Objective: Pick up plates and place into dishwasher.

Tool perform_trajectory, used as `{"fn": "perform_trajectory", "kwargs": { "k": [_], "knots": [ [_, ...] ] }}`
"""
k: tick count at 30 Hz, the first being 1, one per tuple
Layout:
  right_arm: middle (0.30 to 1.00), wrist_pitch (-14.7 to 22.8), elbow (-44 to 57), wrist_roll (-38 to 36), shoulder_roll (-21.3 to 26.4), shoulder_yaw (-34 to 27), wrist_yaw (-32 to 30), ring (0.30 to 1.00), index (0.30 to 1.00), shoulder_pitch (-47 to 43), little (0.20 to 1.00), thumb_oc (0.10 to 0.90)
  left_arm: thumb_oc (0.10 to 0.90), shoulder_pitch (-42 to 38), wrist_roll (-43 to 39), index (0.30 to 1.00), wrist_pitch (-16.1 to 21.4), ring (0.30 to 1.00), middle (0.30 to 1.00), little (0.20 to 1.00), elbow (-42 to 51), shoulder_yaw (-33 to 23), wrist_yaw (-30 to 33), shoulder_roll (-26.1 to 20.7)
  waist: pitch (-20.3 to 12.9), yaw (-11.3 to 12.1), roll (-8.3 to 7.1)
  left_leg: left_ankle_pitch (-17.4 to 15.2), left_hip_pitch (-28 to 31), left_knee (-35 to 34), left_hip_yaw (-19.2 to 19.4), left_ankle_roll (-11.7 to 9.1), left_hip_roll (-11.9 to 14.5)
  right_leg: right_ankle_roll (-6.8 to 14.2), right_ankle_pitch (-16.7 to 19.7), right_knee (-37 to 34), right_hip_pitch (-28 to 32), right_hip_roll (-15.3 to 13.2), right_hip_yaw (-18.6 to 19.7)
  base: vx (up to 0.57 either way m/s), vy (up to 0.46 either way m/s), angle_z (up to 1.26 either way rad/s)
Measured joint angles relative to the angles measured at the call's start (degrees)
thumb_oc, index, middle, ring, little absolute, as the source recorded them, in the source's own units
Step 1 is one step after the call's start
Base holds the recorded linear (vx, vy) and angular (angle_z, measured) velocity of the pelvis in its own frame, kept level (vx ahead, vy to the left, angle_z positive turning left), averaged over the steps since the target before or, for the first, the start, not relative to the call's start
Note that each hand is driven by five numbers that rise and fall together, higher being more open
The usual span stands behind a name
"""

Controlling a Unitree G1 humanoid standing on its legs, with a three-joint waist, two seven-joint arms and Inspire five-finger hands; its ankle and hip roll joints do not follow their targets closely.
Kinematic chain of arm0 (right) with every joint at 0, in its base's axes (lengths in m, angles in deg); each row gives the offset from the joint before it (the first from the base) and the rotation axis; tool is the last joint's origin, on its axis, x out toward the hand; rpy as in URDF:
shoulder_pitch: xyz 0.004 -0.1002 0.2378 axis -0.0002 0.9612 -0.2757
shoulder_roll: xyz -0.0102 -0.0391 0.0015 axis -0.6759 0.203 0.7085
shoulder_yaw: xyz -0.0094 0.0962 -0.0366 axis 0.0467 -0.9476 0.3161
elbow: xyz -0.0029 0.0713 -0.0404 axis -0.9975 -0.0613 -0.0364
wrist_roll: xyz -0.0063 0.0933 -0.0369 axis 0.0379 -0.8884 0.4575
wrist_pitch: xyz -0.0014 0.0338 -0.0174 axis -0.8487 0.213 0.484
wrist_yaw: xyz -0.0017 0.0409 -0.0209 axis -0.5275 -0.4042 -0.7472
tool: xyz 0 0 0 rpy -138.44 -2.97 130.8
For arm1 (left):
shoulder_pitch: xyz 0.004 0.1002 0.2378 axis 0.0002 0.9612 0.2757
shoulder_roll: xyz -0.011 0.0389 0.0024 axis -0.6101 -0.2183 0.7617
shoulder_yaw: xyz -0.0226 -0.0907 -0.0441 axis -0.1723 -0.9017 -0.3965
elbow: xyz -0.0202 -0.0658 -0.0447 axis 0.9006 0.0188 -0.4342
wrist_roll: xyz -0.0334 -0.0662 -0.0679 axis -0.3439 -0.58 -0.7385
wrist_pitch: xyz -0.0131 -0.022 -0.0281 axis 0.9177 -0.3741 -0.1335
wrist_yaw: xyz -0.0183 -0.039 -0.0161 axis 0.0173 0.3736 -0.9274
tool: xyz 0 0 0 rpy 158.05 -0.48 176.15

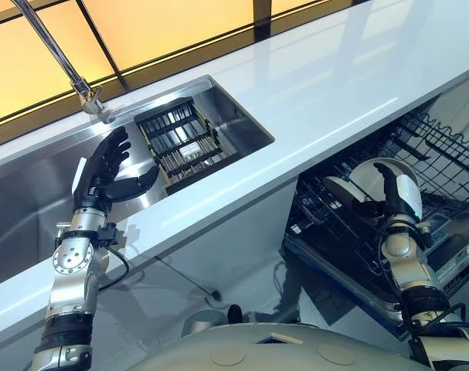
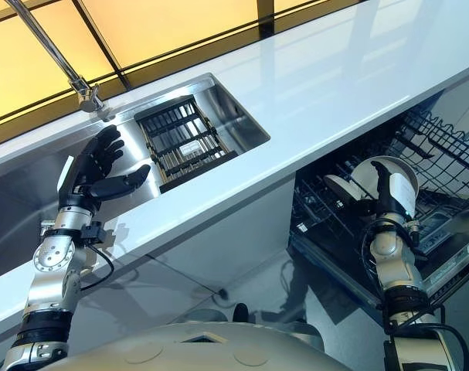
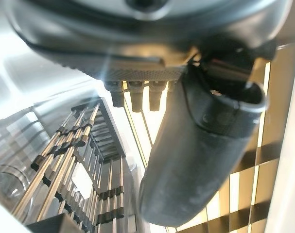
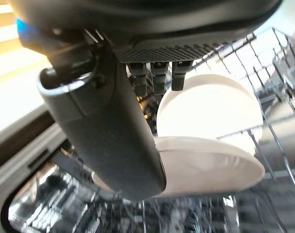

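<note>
Two white plates stand in the lower dishwasher rack (image 1: 444, 161) at the right, a larger one (image 1: 408, 193) and a smaller one (image 1: 337, 188) to its left. My right hand (image 1: 390, 193) is open against them: straight fingers lie over the larger plate (image 4: 205, 104), and the spread thumb (image 4: 113, 141) rests on the nearer plate (image 4: 215, 167). My left hand (image 1: 104, 171) hovers open above the steel sink (image 1: 25, 197), just left of a dark dish rack (image 1: 184, 143) that holds no plates. In the left wrist view that rack (image 3: 74, 160) lies past the thumb (image 3: 196, 145).
A white countertop (image 1: 334, 85) runs between the sink and the pulled-out dishwasher rack below its front edge. A chrome faucet (image 1: 60, 58) rises behind the sink, just above my left hand. Lit amber panels line the back wall.
</note>
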Motion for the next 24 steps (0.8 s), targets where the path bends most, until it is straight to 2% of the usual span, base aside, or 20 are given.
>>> {"fn": "perform_trajectory", "kwargs": {
  "k": [5,9,11,13,15,20,24],
  "knots": [
    [0.9,-0.1,3.2,-2.0,0.0,-1.2,2.4,0.9,0.9,0.8,0.9,0.8,0.8,0.0,0.0,0.9,0.0,0.9,0.9,0.9,0.0,-0.7,-0.9,0.0,-0.5,-0.7,-0.85,-0.5,0.1,0.0,1.4,0.1,0.0,-0.1,0.1,0.0,-0.6,0.1,1.4,-0.05,-0.024,-0.15],
    [0.9,-2.2,6.1,-7.0,0.0,-1.2,12.0,0.9,0.9,2.9,0.9,0.8,0.8,0.0,0.0,0.9,0.0,0.9,0.9,0.9,0.1,-0.9,-1.0,-0.6,-1.6,-2.2,-2.68,-0.6,-0.4,0.0,1.6,0.0,0.2,-0.1,0.1,0.2,-1.3,0.2,1.7,-0.07,-0.044,-0.04],
    [0.9,-3.9,7.4,-11.2,-0.1,-1.1,17.5,0.9,0.9,4.3,0.9,0.8,0.8,0.0,0.0,0.9,0.0,0.9,0.9,0.9,0.1,-0.9,-1.0,-1.5,-2.2,-2.0,-3.5,-0.9,-0.7,0.0,2.7,-0.1,0.4,-0.2,0.2,0.2,-1.9,0.4,2.8,-0.05,-0.049,-0.22],
    [0.9,-5.6,7.4,-15.7,-0.2,-1.1,22.5,0.9,0.9,5.3,0.9,0.8,0.8,0.0,0.0,0.9,0.0,0.9,0.9,0.9,0.1,-0.9,-0.9,-2.3,-2.4,-2.8,-4.17,-1.0,-0.7,0.0,2.9,-0.1,0.5,-0.2,0.2,0.2,-1.9,0.5,2.9,-0.07,-0.06,-0.1],
    [0.9,-5.7,7.4,-18.9,-0.2,-1.1,24.6,0.9,0.9,6.2,0.9,0.8,0.8,0.0,0.0,0.9,0.1,0.9,0.9,0.9,0.1,-0.9,-0.9,-2.3,-2.5,-3.3,-4.42,-1.1,-0.6,0.0,3.2,-0.2,0.6,-0.2,0.2,0.2,-2.1,0.6,3.0,-0.07,-0.053,-0.1],
    [0.9,-5.6,7.5,-27.9,-0.2,-1.1,23.1,0.9,0.9,6.6,0.9,0.8,0.8,-0.1,0.0,0.9,0.2,0.9,0.9,0.9,0.0,-0.8,-0.3,-2.4,-2.7,-4.7,-4.74,-1.2,-0.8,0.0,4.7,-0.3,0.9,-0.3,0.3,0.2,-3.0,0.7,4.4,-0.06,-0.04,-0.16],
    [0.9,-3.1,8.0,-34.4,-1.1,-2.6,15.3,0.9,0.9,6.6,0.9,0.8,0.8,-0.2,0.0,0.9,0.5,0.9,0.9,0.9,0.0,-0.8,0.6,-3.0,-2.7,-5.5,-4.79,-1.5,-1.0,-0.1,6.0,-0.3,1.1,-0.1,0.4,0.2,-3.8,0.7,5.6,-0.04,-0.018,-0.16]
  ]
}}
